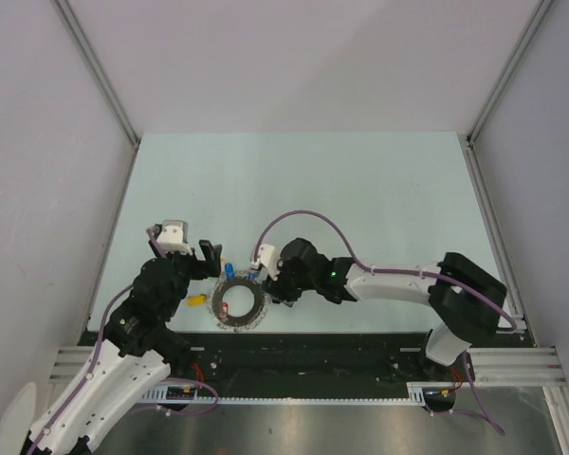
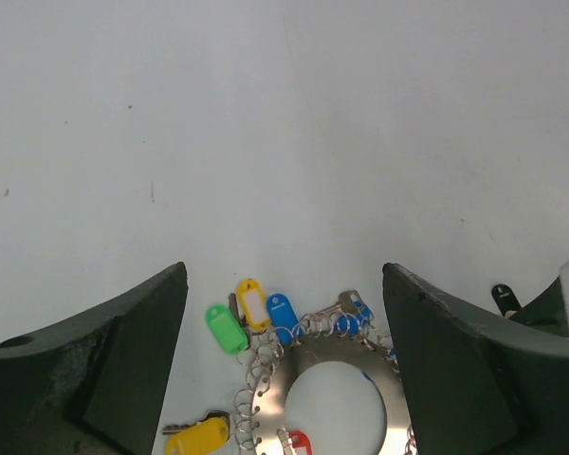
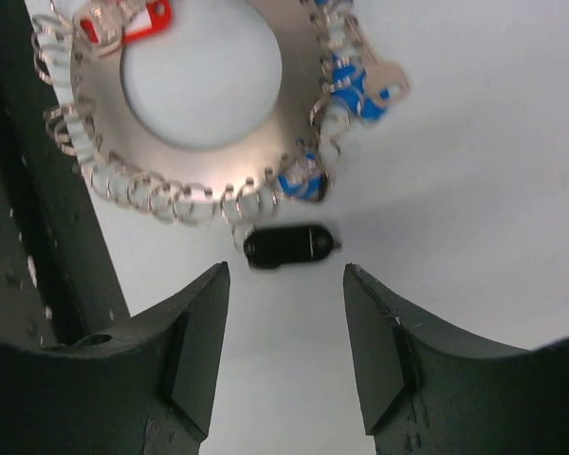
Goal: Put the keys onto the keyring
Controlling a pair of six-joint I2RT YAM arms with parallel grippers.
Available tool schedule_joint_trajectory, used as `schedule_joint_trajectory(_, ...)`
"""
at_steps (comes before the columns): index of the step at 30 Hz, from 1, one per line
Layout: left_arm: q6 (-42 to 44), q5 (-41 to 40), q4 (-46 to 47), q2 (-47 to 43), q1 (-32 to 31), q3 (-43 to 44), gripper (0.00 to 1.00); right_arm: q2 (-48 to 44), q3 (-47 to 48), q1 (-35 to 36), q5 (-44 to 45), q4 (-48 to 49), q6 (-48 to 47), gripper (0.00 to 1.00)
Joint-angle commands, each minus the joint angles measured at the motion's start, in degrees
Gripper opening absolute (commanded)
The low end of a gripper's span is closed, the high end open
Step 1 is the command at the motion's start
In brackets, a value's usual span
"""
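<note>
The keyring (image 3: pixel 266 142), a flat silver ring edged with small wire loops (image 3: pixel 161 194), lies on the worktop (image 1: pixel 360 209) at about 7 o'clock in the top view, close to the near edge and between my two arms. Coloured keys (image 2: pixel 283 318) fan off its rim, mostly from 10 to 1 o'clock in the left wrist view. The black key (image 3: pixel 289 246) lies flat just off the rim at 5 o'clock in the right wrist view. One end is up against a loop, and I cannot tell whether it is threaded or only touching. My right claw (image 3: pixel 284 322) hangs just short of that key, its fingers parted a little wider than the key is long and gripping nothing. My left claw (image 2: pixel 284 284) is spread wide and empty too, poised at the ring's 11 o'clock in the top view. I judge the step in hand to be picking up the black key. Next I would need to lower the right claw over it and pinch it without nudging the ring. The left claw would then have to steady the ring so a loop can take the key. A key this thin and flat may slip.
</note>
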Motion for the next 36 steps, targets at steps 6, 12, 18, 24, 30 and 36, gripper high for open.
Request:
schedule_joint_trajectory(6,-5.2,-6.2,-1.3,-7.0,5.8,-2.3,0.89,17.7,13.6,2.6,6.7,10.3,2.5,0.56)
schedule_joint_trajectory(12,-2.6,-6.8,0.2,-8.4,5.8,-2.6,0.89,24.3,18.2,0.6,9.4,10.0,4.5,0.56)
schedule_joint_trajectory(18,-1.2,-4.7,1.8,-7.0,5.8,-2.7,0.91,25.2,18.5,-5.2,15.8,5.5,8.9,0.53)
schedule_joint_trajectory(24,-0.2,0.6,4.1,-4.1,6.6,-2.4,0.91,22.7,18.5,-9.8,19.5,-1.5,12.6,0.51)
schedule_joint_trajectory(30,0.6,5.8,4.6,-1.4,6.9,-2.5,0.91,15.6,18.5,-11.2,20.1,-4.6,15.1,0.51)
schedule_joint_trajectory(36,-3.1,13.0,4.5,2.2,6.9,-3.1,0.9,7.9,18.1,-12.1,18.9,-10.8,15.6,0.51)
